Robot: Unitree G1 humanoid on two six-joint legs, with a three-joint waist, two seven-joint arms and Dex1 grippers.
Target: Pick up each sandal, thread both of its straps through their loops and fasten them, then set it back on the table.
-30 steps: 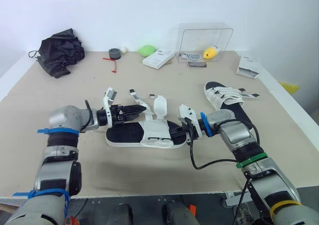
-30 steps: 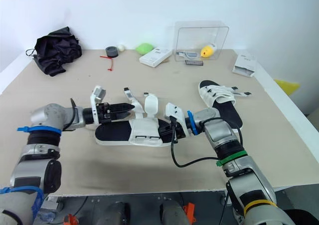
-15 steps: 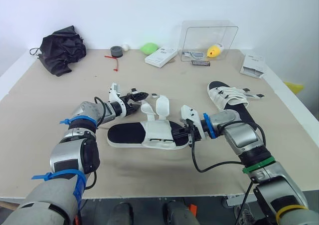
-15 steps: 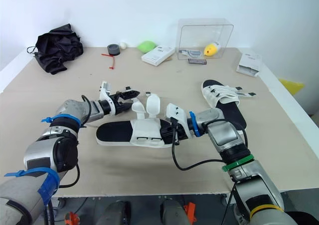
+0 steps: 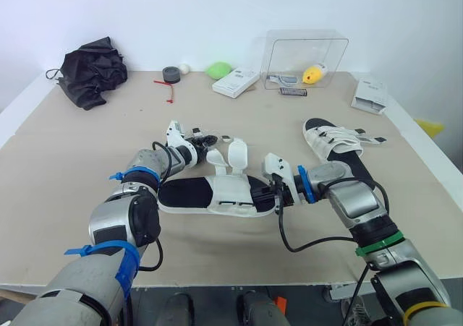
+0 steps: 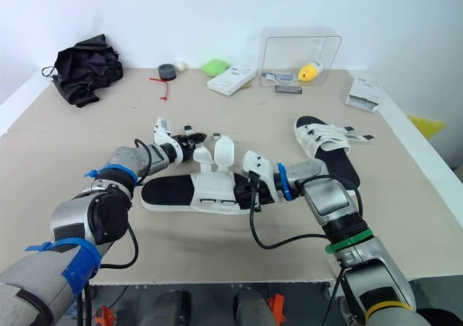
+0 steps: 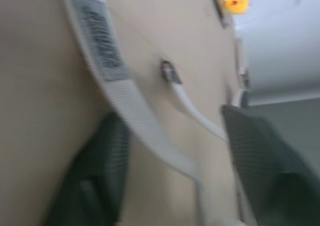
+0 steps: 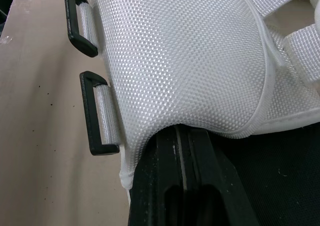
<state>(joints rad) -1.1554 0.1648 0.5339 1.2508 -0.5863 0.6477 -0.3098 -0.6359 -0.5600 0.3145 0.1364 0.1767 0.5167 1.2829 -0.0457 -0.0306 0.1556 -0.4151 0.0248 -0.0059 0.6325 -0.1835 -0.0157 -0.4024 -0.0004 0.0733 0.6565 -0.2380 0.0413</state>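
White sandals (image 5: pixel 334 141): 2 | left pincer (image 5: pixel 205 137) released astride strap (image 7: pixel 119 99) | right pincer (image 5: pixel 278 194) clenching near sandal (image 5: pixel 221 194) (sole)

You've got a beige desk (image 5: pixel 304 232) with white edges; plain white wall (image 5: pixel 217 8) at 12 o'clock. Light's even, shadows soft.

Arms are built from silver-grey shells with black joints. The left arm (image 5: pixel 119 221) is banded with blue ties (image 5: pixel 142 173). The right arm (image 5: pixel 354 207) is marked with a blue band (image 5: pixel 302 184) at the wrist, a green band (image 5: pixel 377 243) and a yellow band (image 5: pixel 422 306) further back. A white bracket (image 5: pixel 277 168) is fitted at each wrist. A black cable (image 5: pixel 281 232) is looped loose off the right wrist. Left end effector (image 5: pixel 205 137) and right end effector (image 5: pixel 273 196) are black, with finely dimpled fingers (image 7: pixel 265 156).
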